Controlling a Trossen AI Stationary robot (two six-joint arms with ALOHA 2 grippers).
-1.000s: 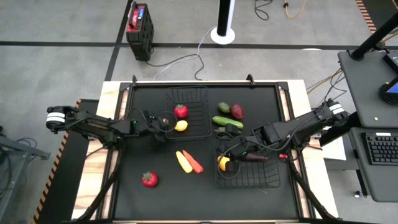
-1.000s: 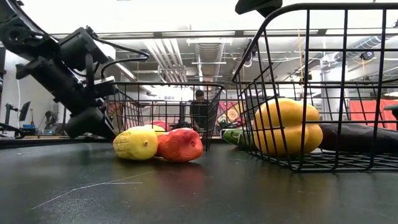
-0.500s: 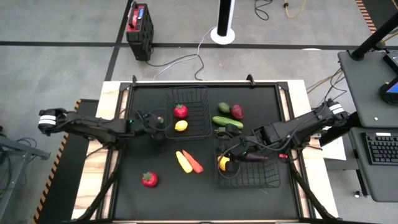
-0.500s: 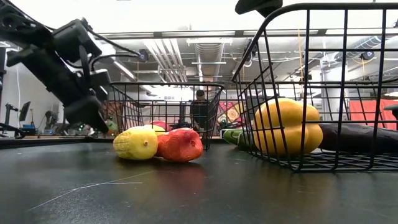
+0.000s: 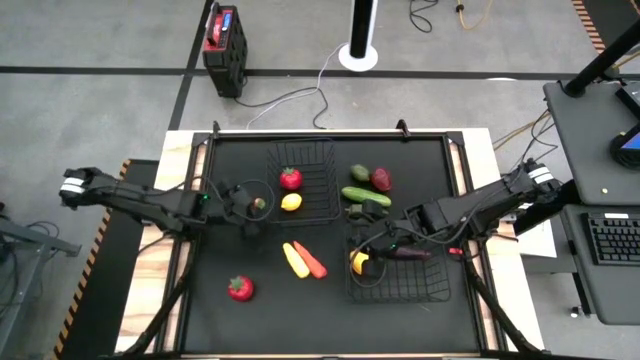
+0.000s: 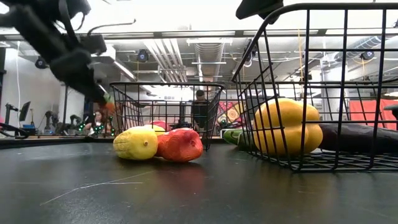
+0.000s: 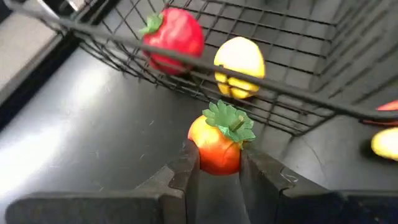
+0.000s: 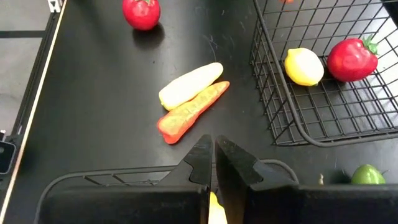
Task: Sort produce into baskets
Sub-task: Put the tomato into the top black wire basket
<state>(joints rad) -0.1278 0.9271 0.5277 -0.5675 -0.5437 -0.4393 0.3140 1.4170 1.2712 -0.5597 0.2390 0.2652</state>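
Squarely between left jaws: orange persimmon [image 7: 216, 144], lifted.

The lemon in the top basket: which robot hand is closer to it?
Left. The left gripper, holding an orange fruit, is beside the lemon; the right gripper is over the other basket.
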